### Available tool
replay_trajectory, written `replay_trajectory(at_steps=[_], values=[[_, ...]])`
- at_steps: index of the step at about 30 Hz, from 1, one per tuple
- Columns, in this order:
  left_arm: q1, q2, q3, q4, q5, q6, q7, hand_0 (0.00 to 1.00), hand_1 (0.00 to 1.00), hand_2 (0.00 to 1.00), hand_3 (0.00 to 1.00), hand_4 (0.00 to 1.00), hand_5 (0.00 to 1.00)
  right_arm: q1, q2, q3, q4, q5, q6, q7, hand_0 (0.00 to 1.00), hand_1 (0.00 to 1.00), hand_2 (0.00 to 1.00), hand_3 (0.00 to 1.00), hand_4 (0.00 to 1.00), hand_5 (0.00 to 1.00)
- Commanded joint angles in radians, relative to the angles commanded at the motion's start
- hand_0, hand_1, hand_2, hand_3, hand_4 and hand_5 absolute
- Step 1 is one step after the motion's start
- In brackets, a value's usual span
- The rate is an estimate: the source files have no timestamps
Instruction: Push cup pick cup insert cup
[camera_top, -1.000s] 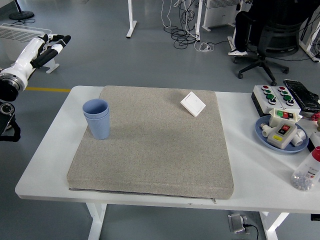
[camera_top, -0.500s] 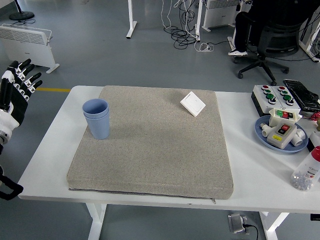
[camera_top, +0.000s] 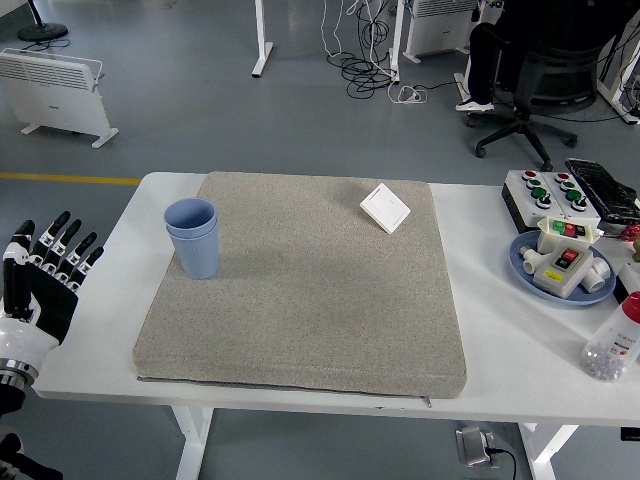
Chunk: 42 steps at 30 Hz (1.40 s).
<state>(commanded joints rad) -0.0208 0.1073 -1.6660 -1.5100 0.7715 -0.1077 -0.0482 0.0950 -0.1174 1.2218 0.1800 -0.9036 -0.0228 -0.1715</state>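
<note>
At the lower left edge of the frame, the robot's left hand (camera_top: 40, 275) hangs just off the white table's (camera_top: 500, 345) left side, palm toward the camera, its five black fingers (camera_top: 62, 233) spread wide and pointing up, holding nothing. It is level with the table's near left corner and well apart from everything on the surface. The right hand does not appear.

A large grey mat (camera_top: 310, 290) covers most of the tabletop, its near edge running just inside the table's front edge. On the mat's left side, toward the far corner, stand the blue cups (camera_top: 194, 236): one nested inside another, upright, long axis vertical, open mouth facing up. The two rims show one just above the other at the top. The stack rests on the mat and touches nothing else.

Farther back and right of centre, a small white square switch plate (camera_top: 385, 207) lies flat near the mat's far edge, turned diagonally.

Along the right edge of the frame, a clear bottle with a red cap (camera_top: 615, 340) stands nearest, a blue plate (camera_top: 527, 268) loaded with white switch boxes sits beyond it, and a white button box (camera_top: 548, 194) with red and green buttons lies farther still.

Beyond the table, in the upper right, a black office chair (camera_top: 535, 85) stands on the grey floor, and a white radiator (camera_top: 55, 85) stands in the upper left.
</note>
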Motion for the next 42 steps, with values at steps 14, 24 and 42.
replay_trajectory(at_steps=[14,24,42], values=[[0.04,-0.05,-0.005,0.037,0.005,0.024,-0.04,0.877,0.894,0.961,0.903,0.577,0.998,-0.014,0.0,0.014,0.0,-0.013,-0.002,-0.001,0.754,0.624,0.642,0.556,0.071,0.466],[0.034,-0.048,0.0,0.035,0.002,0.029,-0.04,0.879,0.891,0.96,0.9,0.559,0.998,-0.016,-0.002,0.012,0.0,-0.008,-0.001,-0.002,0.755,0.623,0.642,0.556,0.071,0.466],[0.026,-0.061,-0.026,0.05,0.01,0.035,-0.04,0.876,0.887,0.954,0.895,0.554,0.998,-0.007,0.0,0.012,0.0,-0.017,-0.002,-0.002,0.754,0.624,0.642,0.557,0.072,0.465]])
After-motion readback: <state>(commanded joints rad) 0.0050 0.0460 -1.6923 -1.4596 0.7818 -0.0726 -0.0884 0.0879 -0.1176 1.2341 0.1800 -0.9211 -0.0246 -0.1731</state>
